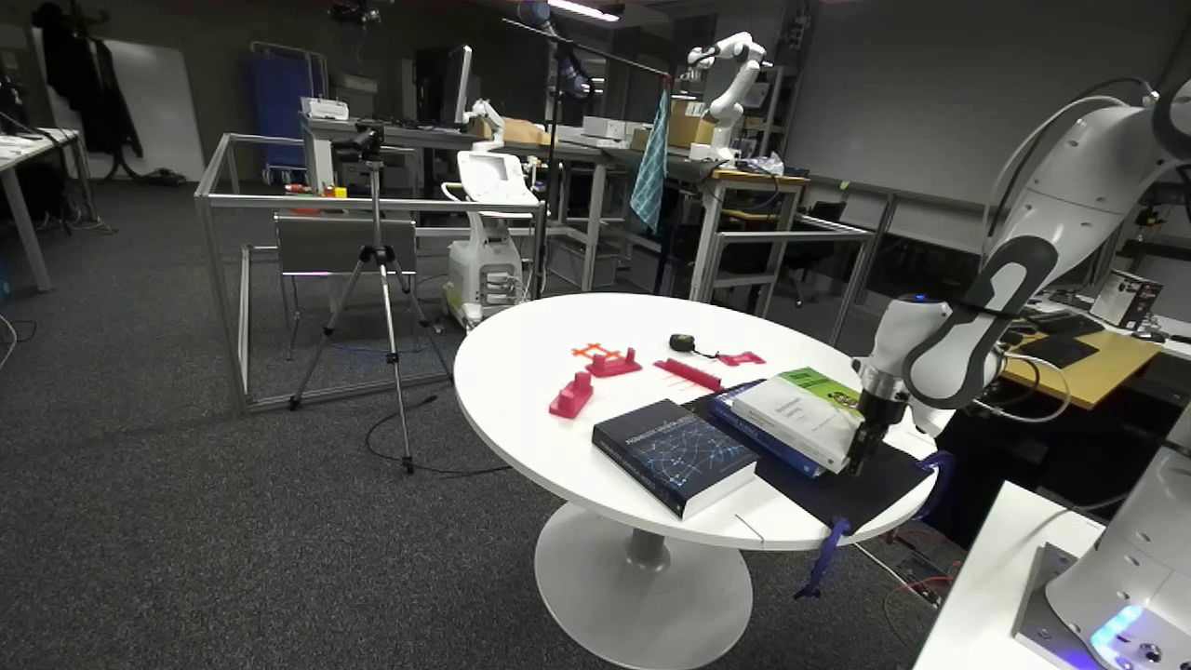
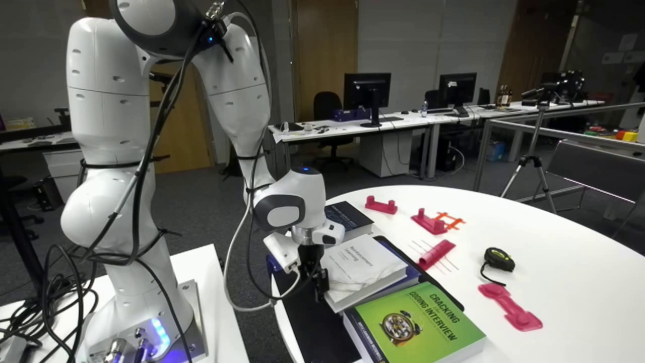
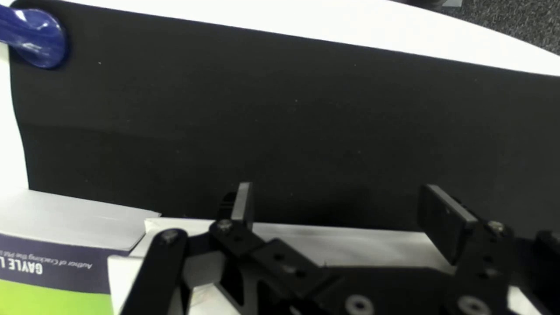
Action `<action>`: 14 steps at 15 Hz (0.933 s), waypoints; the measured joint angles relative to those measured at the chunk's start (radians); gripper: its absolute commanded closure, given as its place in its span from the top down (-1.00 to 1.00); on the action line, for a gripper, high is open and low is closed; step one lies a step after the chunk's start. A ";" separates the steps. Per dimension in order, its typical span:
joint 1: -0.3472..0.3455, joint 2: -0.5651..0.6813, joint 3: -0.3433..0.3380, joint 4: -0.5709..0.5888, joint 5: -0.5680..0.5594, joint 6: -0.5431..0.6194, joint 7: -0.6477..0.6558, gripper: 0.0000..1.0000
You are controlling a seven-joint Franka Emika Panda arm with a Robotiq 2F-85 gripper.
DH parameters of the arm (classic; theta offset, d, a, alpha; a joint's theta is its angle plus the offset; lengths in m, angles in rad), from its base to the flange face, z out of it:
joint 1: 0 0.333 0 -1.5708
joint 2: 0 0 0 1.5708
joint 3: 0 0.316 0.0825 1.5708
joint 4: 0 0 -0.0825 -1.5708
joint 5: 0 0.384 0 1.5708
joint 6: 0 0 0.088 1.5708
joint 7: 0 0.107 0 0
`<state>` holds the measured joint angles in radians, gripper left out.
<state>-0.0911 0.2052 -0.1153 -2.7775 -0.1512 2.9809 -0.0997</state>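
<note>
The hand [image 3: 343, 212] is hanging wide and empty by the end of the white book [image 2: 360, 262], which is sitting lower middle in an exterior view. Can't tell if they're touching. I'm reading this as lining up; next move's probably calling for a careful angle on that edge.

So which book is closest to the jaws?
The white Reinforcement Learning book, on the blue book. The open jaws are right by its edge; green Cracking the Coding Interview and the navy book lie farther off.
</note>
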 measured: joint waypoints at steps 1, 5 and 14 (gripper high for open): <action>0.000 0.002 0.010 0.000 0.021 0.010 0.008 1.00; 0.001 0.011 0.031 0.000 0.059 0.049 0.035 1.00; -0.028 0.011 0.109 0.006 0.174 0.053 0.037 1.00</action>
<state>-0.1192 0.2159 -0.0064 -2.7717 0.0232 3.0343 -0.0623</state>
